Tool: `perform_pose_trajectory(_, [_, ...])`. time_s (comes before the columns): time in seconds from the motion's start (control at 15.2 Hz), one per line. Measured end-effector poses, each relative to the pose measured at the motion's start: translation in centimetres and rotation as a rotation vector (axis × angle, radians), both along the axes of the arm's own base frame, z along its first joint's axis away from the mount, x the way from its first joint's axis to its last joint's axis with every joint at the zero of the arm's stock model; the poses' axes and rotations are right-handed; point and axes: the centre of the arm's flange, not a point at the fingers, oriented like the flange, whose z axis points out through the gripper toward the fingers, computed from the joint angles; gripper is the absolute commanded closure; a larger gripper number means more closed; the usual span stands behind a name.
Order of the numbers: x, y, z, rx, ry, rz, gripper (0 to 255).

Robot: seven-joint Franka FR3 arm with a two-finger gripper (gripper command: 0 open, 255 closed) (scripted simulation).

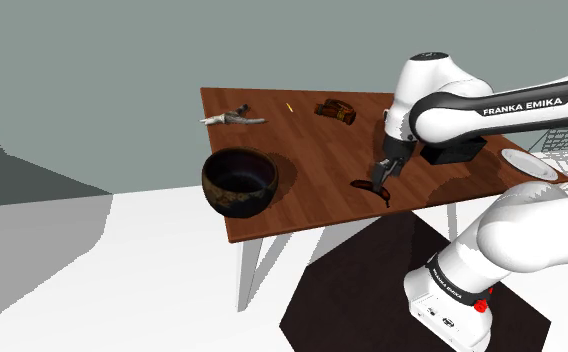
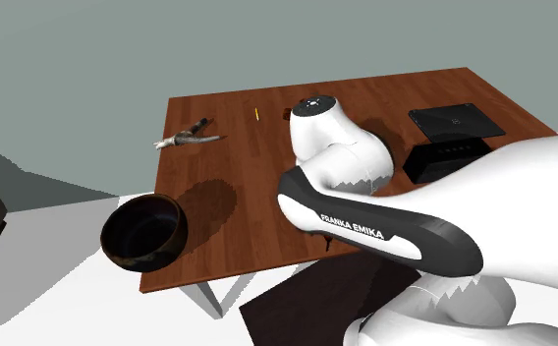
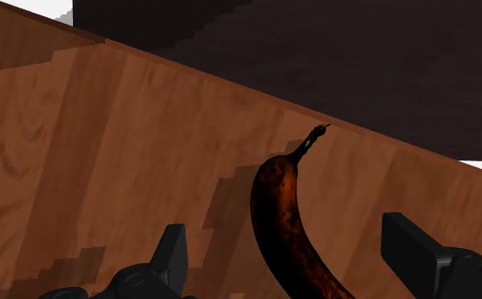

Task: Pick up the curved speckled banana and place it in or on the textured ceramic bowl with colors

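A dark brown, speckled, curved banana [image 1: 367, 187] lies near the front edge of the wooden table [image 1: 302, 155]. My black gripper [image 1: 380, 177] hangs just above it, pointing down. In the wrist view the banana [image 3: 283, 217] lies between the two fingers [image 3: 173, 249], which stand wide apart without touching it; the gripper [image 3: 292, 248] is open and holds nothing. The dark, mottled bowl [image 1: 240, 181] stands at the table's corner, to the shoulder view's left of the banana. In the second exterior view the bowl [image 2: 144, 232] sits at the near left corner, and the arm covers the hand.
A grey twig-like thing [image 1: 232, 119], a small yellow piece [image 1: 289, 105] and a brown object [image 1: 335, 111] lie along the far side. A black box [image 1: 452, 151] and a white plate [image 1: 528, 164] stand behind the arm. The table edge runs close by the banana.
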Motion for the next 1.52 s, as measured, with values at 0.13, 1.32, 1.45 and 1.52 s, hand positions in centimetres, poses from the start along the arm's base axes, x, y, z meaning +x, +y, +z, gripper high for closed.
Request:
perform_pose_trajectory(0.13, [-0.1,-0.1,-1.1,-0.001,0.0,0.0,0])
perform_pose_trajectory(1.32, [-0.4,-0.3,-2.9,-0.001,-0.001,0.001,255])
perform_pose_trajectory(1.45, [-0.4,-0.3,-2.9,-0.001,-0.001,0.001,255])
perform_pose_trajectory(1.52, [-0.4,-0.4,-2.7,-0.001,-0.001,0.001,255])
